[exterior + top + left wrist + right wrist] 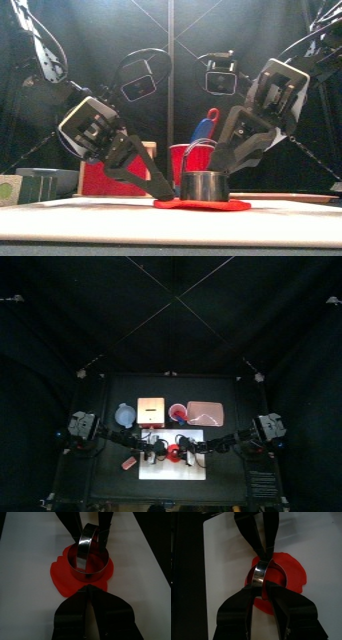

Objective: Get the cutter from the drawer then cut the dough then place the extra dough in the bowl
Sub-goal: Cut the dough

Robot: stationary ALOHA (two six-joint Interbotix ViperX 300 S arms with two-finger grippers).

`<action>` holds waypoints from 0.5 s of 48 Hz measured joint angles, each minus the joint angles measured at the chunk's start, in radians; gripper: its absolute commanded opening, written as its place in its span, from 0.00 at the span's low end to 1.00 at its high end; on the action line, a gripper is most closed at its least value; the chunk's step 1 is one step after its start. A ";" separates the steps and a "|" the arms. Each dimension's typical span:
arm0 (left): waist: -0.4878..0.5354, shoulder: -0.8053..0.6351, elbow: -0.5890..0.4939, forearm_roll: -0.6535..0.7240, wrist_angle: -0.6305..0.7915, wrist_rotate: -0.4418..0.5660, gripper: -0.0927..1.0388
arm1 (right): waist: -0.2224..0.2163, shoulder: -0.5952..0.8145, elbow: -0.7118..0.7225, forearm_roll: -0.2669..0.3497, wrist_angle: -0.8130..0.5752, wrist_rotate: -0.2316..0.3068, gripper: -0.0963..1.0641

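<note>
The right hand (260, 581) grasps the cutter (83, 542) standing on the red dough (63, 582) — the left hand (90, 588), clenched empty, sits just beside.

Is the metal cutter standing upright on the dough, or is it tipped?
Upright: the cutter sits rim-down on the dough, walls vertical.

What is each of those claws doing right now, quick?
Left gripper: shut, tips down on the red dough beside the cutter; whether it grips anything cannot be told.
Right gripper: shut on the cutter's wire handle.
</note>
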 measured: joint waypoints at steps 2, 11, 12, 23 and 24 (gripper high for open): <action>0.002 0.000 0.000 0.000 0.003 0.002 0.56 | 0.000 0.000 -0.002 -0.006 0.002 0.002 0.64; 0.002 0.000 -0.003 0.000 0.014 0.002 0.56 | 0.000 0.002 -0.012 -0.015 0.008 0.003 0.59; 0.000 0.000 -0.003 0.000 0.014 0.002 0.56 | 0.000 0.002 -0.012 -0.017 0.009 0.003 0.58; 0.000 0.002 -0.003 0.000 0.015 0.002 0.56 | 0.000 0.000 -0.015 -0.020 0.011 0.003 0.58; 0.000 0.000 -0.005 0.000 0.015 0.002 0.56 | -0.002 0.000 -0.015 -0.020 0.011 0.003 0.58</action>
